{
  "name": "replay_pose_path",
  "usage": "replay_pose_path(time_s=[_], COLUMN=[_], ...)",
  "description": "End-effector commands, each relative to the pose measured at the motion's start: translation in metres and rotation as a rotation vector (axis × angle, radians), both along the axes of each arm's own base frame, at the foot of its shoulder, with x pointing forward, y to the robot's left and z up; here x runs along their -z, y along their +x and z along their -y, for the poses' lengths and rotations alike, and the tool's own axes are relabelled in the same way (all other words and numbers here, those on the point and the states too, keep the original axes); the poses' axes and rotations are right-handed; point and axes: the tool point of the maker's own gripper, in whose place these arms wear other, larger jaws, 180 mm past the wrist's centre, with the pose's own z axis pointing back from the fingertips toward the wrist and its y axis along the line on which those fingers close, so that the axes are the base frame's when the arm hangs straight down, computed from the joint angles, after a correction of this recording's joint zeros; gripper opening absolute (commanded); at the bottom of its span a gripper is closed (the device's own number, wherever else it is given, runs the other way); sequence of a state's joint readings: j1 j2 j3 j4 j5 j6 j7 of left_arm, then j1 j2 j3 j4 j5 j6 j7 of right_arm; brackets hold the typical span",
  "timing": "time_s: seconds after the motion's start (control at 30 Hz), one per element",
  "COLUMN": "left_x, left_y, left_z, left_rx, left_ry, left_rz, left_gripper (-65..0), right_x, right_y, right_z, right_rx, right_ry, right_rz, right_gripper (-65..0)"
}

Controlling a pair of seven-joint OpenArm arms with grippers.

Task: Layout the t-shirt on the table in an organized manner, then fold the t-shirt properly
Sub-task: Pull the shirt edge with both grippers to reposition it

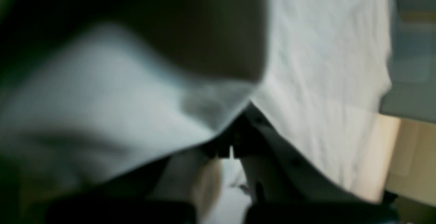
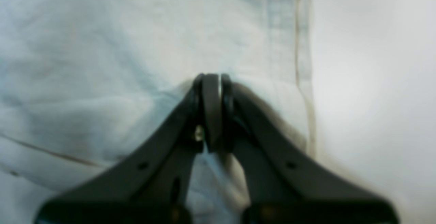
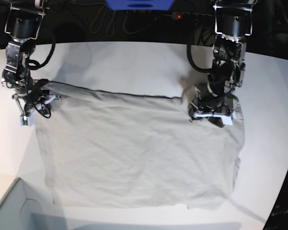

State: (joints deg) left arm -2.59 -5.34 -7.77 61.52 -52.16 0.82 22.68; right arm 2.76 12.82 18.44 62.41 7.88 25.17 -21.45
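Both grippers, left gripper (image 3: 212, 114) and right gripper (image 3: 32, 98), are clamped shut on the far corners of the t-shirt (image 3: 139, 153), which lies spread across the table (image 3: 273, 96), probably to tug it flat.

Two black-and-grey robot arms with cylindrical joint housings, looped black cables and pale brackets near the wrists, the left arm (image 3: 226, 57) carrying a small green light, each end in a matte black pincer (image 2: 212, 81) of two tapering fingers (image 2: 272, 156) dotted with small screw holes.
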Motion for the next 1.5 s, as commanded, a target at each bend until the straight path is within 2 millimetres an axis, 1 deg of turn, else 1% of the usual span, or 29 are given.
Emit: replay_pose_path(time_s=[0.0, 0.1, 0.13, 0.27, 0.33, 0.4, 0.47, 0.53, 0.57, 0.63, 0.7, 0.77, 0.8, 0.83, 0.87, 0.9, 0.93, 0.97, 1.0, 1.1, 1.17, 1.27, 1.3, 1.37, 1.43, 1.47], left_x=[-0.011, -0.025, -0.029, -0.063, -0.081, -0.092, -0.105, -0.117, -0.12, -0.129, -0.143, -0.144, -0.147, -0.149, -0.147, -0.143, -0.139, -0.131, -0.121, -0.089, -0.066, -0.032, -0.023, -0.009, 0.009, 0.015], left_y=[0.012, 0.027, 0.031, 0.062, 0.079, 0.092, 0.107, 0.116, 0.117, 0.12, 0.122, 0.112, 0.107, 0.098, 0.087, 0.076, 0.065, 0.055, 0.043, 0.006, -0.013, -0.037, -0.042, -0.043, -0.045, -0.044], left_z=[-0.012, -0.035, -0.042, -0.072, -0.085, -0.099, -0.112, -0.121, -0.124, -0.12, -0.108, -0.088, -0.075, -0.059, -0.048, -0.03, -0.006, 0.011, 0.032, 0.094, 0.125, 0.158, 0.164, 0.161, 0.141, 0.13], left_rx=[-0.022, -0.045, -0.048, -0.057, -0.065, -0.078, -0.094, -0.106, -0.109, -0.102, -0.076, -0.054, -0.041, -0.022, -0.01, 0.004, 0.034, 0.054, 0.079, 0.164, 0.221, 0.288, 0.301, 0.305, 0.303, 0.302], left_ry=[0.023, 0.074, 0.087, 0.149, 0.172, 0.194, 0.208, 0.217, 0.22, 0.218, 0.215, 0.191, 0.174, 0.157, 0.141, 0.112, 0.082, 0.055, 0.022, -0.064, -0.097, -0.122, -0.123, -0.109, -0.064, -0.04], left_rz=[0.043, 0.09, 0.099, 0.175, 0.211, 0.227, 0.245, 0.263, 0.268, 0.293, 0.335, 0.361, 0.38, 0.396, 0.4, 0.402, 0.397, 0.382, 0.357, 0.268, 0.198, 0.093, 0.065, 0.03, -0.016, -0.026], left_gripper=[-64.9, -64.9, -64.9, -64.9, -64.9, -64.9, -64.9, -64.9, -64.9, -64.9, -64.9, -64.9, -64.9, -65.0, -65.0, -65.0, -65.0, -65.0, -65.0, -65.0, -65.0, -65.0, -65.0, -65.0, -65.0, -65.0], right_x=[-0.005, 0.007, 0.012, 0.024, 0.025, 0.023, 0.018, 0.005, -0.004, -0.025, -0.045, -0.062, -0.07, -0.077, -0.081, -0.083, -0.09, -0.095, -0.097, -0.098, -0.099, -0.1, -0.098, -0.096, -0.091, -0.089], right_y=[0.005, -0.01, -0.018, -0.053, -0.072, -0.087, -0.1, -0.105, -0.105, -0.097, -0.083, -0.07, -0.063, -0.057, -0.052, -0.047, -0.036, -0.027, -0.02, -0.003, 0.006, 0.023, 0.028, 0.038, 0.046, 0.05], right_z=[-0.008, -0.046, -0.063, -0.137, -0.185, -0.221, -0.252, -0.27, -0.273, -0.268, -0.246, -0.222, -0.211, -0.2, -0.184, -0.169, -0.159, -0.151, -0.14, -0.121, -0.113, -0.106, -0.105, -0.103, -0.101, -0.1], right_rx=[-0.018, -0.111, -0.145, -0.28, -0.364, -0.434, -0.504, -0.55, -0.56, -0.548, -0.508, -0.465, -0.442, -0.415, -0.388, -0.36, -0.341, -0.323, -0.305, -0.293, -0.297, -0.295, -0.292, -0.283, -0.276, -0.272], right_ry=[0.004, 0.018, 0.03, 0.1, 0.155, 0.195, 0.225, 0.24, 0.24, 0.231, 0.192, 0.151, 0.131, 0.113, 0.086, 0.064, 0.045, 0.032, 0.016, -0.026, -0.051, -0.064, -0.061, -0.055, -0.046, -0.043], right_rz=[0.026, -0.003, -0.016, -0.054, -0.067, -0.073, -0.072, -0.042, -0.018, 0.046, 0.107, 0.161, 0.188, 0.21, 0.222, 0.231, 0.255, 0.272, 0.278, 0.264, 0.251, 0.248, 0.244, 0.241, 0.228, 0.224], right_gripper=[-65.0, -65.0, -65.0, -65.0, -65.0, -65.0, -65.0, -65.0, -65.0, -65.0, -65.0, -65.0, -65.0, -65.0, -65.0, -65.0, -65.0, -65.0, -65.0, -65.0, -65.0, -65.0, -65.0, -65.0, -65.0, -65.0])
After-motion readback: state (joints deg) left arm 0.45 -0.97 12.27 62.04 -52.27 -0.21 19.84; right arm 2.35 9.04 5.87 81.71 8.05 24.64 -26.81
